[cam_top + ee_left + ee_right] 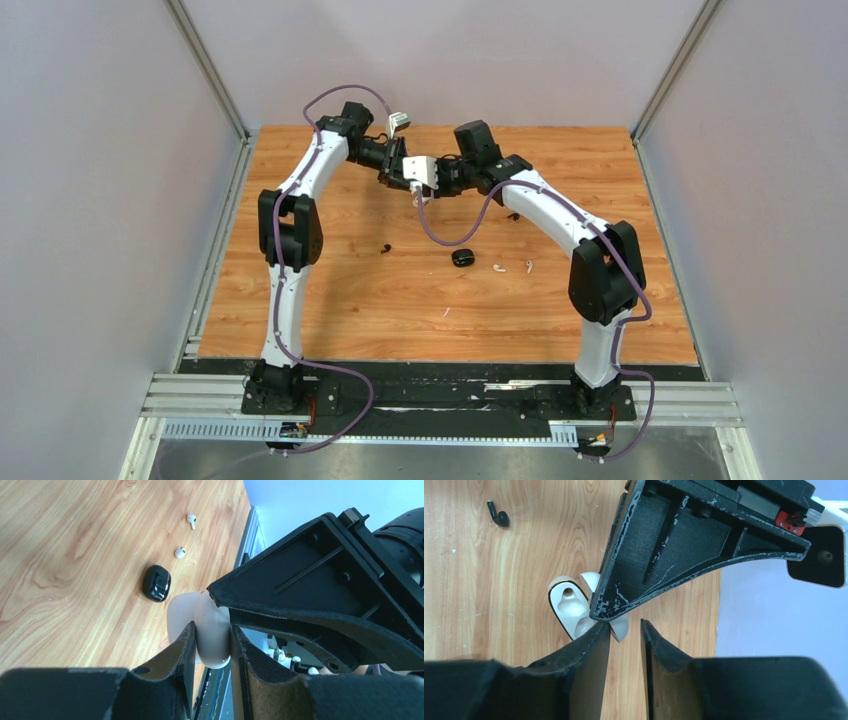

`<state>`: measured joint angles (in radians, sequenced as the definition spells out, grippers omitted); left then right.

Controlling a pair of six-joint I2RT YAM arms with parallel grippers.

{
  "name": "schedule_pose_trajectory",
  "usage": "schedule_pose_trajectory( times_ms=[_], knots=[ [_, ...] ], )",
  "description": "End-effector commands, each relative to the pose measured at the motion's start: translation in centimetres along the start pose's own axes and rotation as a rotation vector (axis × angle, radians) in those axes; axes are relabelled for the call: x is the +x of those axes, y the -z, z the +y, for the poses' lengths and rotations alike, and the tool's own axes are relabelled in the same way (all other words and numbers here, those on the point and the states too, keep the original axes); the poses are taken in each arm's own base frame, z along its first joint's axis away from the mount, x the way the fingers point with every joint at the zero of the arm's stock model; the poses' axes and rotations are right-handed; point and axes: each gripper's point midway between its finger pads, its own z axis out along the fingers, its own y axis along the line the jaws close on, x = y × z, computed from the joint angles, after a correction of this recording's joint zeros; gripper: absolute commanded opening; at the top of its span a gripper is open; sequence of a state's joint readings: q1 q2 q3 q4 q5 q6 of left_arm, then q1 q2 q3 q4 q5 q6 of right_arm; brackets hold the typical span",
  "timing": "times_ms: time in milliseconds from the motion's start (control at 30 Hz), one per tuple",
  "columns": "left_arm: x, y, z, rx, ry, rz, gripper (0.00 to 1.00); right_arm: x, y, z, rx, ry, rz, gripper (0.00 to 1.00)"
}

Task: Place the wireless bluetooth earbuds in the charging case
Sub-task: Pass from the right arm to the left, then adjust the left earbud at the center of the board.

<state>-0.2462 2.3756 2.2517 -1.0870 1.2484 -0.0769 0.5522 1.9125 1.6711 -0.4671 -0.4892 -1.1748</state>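
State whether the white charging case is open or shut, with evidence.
Open: the white charging case shows its inner well exposed, lid hinged away.

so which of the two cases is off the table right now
The white case, clamped in the left gripper above the table. The black case lies loose on the wood with nothing touching it.

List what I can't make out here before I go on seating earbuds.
- Inside the white case: right wrist view, a finger of the left gripper covers part of it; earbud inside or not, cannot tell.
- Whether the right gripper touches the case: top view, too small, crowded.
- Second black earbud: right arm partly hides it in top view.
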Motion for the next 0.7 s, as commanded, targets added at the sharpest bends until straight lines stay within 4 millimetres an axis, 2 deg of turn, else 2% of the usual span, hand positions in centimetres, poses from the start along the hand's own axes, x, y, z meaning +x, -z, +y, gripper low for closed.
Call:
schedule_pose_trajectory(
  times_ms=[0, 100, 200, 267, 333, 400, 500, 567, 667],
  knots=[
    [-0.4, 0.6, -2.1, 0.055, -0.061, -0.013, 0.0, -2.8, 4.0, -3.3, 0.094, -0.057, -0.061, 0.35],
    [-0.6, 1.0, -2.4, 0.05, -0.087, -0.023, 0.0, -4.0, 7.4, -3.9, 0.108, -0.123, -0.103, 0.45],
    [-0.7, 1.3, -2.9, 0.049, -0.115, -0.028, 0.0, -4.3, 10.7, -3.7, 0.069, -0.258, -0.167, 0.52],
    [-0.7, 1.4, -3.3, 0.05, -0.131, -0.03, 0.0, -3.7, 12.4, -3.6, 0.054, -0.391, -0.187, 0.54],
    [-0.6, 1.5, -3.5, 0.045, -0.149, -0.03, 0.0, -2.0, 13.5, -2.9, 0.042, -0.555, -0.174, 0.54],
    [-0.5, 1.7, -3.8, 0.04, -0.174, -0.027, 0.0, 0.4, 14.3, -1.2, 0.021, -0.72, -0.147, 0.54],
    [-0.3, 1.9, -4.2, 0.032, -0.214, -0.024, 0.0, 4.8, 15.6, 2.9, 0.017, -0.896, -0.066, 0.54],
    [0.1, 2.1, -4.5, 0.025, -0.216, -0.016, 0.0, 6.8, 16.2, 5.9, -0.013, -0.978, 0.0, 0.52],
    [0.5, 2.1, -4.5, 0.016, -0.219, -0.009, 0.0, 9.5, 17.3, 9.6, -0.079, -1.036, 0.099, 0.44]
  ],
)
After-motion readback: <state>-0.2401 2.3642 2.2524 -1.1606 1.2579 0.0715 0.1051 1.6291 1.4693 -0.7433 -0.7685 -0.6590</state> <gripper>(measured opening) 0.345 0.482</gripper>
